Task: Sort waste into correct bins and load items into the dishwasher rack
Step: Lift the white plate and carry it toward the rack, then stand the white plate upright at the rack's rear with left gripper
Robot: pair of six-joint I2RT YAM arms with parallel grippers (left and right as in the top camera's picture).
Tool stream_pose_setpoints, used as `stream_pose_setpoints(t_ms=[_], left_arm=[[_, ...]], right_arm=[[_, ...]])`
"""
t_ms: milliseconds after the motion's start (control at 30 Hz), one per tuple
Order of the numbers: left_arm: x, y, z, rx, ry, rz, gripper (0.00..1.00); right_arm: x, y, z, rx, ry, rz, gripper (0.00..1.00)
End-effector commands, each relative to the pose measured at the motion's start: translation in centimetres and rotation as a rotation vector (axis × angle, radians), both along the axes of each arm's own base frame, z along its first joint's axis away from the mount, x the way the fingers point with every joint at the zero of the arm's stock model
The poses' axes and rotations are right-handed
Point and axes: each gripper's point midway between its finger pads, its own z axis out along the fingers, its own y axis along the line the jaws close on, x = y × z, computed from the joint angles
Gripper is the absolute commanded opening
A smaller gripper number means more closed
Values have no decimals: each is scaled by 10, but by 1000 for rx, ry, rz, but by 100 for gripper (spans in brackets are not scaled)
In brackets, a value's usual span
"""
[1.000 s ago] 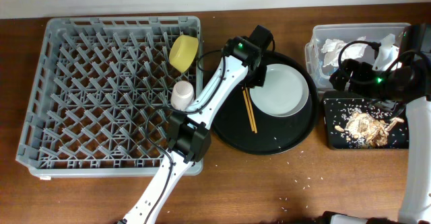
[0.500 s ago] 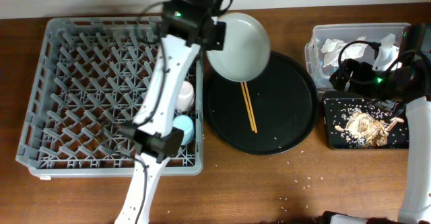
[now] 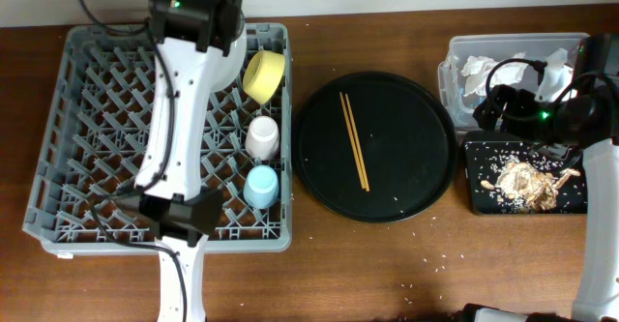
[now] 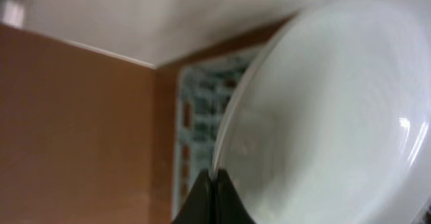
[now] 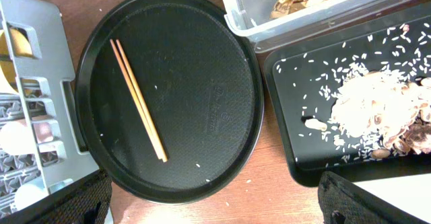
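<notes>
Your left gripper (image 4: pixel 211 187) clenches the rim of the glossy plate (image 4: pixel 323 116) over the pegged grey dishwasher rack (image 3: pixel 58 167), by the far-left corner of the table (image 3: pixel 387 264). The yellow bowl (image 3: pixel 263 74), pink cup (image 3: pixel 262 136) and light-blue cup (image 3: pixel 259 186) sit racked. The crumpled napkins (image 3: pixel 479 68) look binned, but not the crumbly scraps (image 3: pixel 522 182). Thin wooden chopsticks (image 3: pixel 353 153) are left mid-table. Your right gripper (image 5: pixel 215 207) hangs released.

Chopsticks (image 3: pixel 353 141) on round tray (image 3: pixel 411 158), between rack (image 3: pixel 97 119) left, tub (image 3: pixel 453 78) right.
</notes>
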Motion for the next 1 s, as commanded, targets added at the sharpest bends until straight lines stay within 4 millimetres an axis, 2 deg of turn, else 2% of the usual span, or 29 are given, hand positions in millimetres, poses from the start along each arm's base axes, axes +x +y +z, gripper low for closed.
stream_pose_setpoints(t_ms=[0, 167, 233, 267, 333, 367, 400, 433, 467, 500, 533, 567, 633, 667, 700, 733, 767, 800, 833, 900, 967], left_arm=[[9, 25, -17, 218, 31, 99, 0], [29, 25, -61, 234, 37, 116, 0], [33, 17, -82, 183, 63, 78, 0], [36, 8, -97, 122, 92, 34, 0], [39, -9, -111, 18, 123, -34, 3], [39, -13, -115, -10, 130, -53, 11], [40, -17, -117, -28, 135, -64, 38], [40, -20, -119, -49, 141, -77, 54], [41, -26, -123, -82, 149, -99, 75], [42, -27, -121, -92, 135, -92, 84], [42, -27, -116, -110, 109, -76, 87], [40, -28, -96, -159, 52, -54, 92], [34, -38, -67, -217, 9, -81, 92], [23, -58, -43, -290, -8, -151, 92], [13, -80, -27, -366, -14, -226, 98], [-1, -111, -18, -473, 9, -331, 99], [-12, -139, -19, -577, 51, -415, 99], [-28, -173, -24, -726, 125, -497, 99], [-39, -195, -32, -801, 191, -555, 99], [-54, -218, -55, -878, 284, -541, 99], [-63, -227, -100, -900, 343, -361, 99]], right_arm=[[0, -3, 1, -15, -1, -1, 99], [0, -3, 1, -15, -1, -2, 99], [0, -3, 1, -15, -1, -2, 99], [0, -3, 1, -15, -1, -2, 98], [0, -3, 1, -15, -1, -2, 99], [0, -3, 1, -15, -1, -1, 99], [0, -3, 1, -15, -1, -1, 99], [0, -3, 1, -15, -1, -1, 98], [0, -3, 1, -15, -1, -1, 99], [0, -3, 1, -15, -1, -1, 99], [0, -3, 1, -15, -1, -1, 99], [0, -3, 1, -15, -1, -1, 99], [0, -3, 1, -15, -1, -1, 98], [0, -3, 1, -15, -1, -1, 98], [0, -3, 1, -15, -1, -1, 98], [0, -3, 1, -15, -1, -2, 98], [0, -3, 1, -15, -1, -1, 99], [0, -3, 1, -15, -1, -1, 98], [0, -3, 1, -15, -1, -1, 98], [0, -3, 1, -15, -1, -1, 98], [0, -3, 1, -15, -1, -2, 98]])
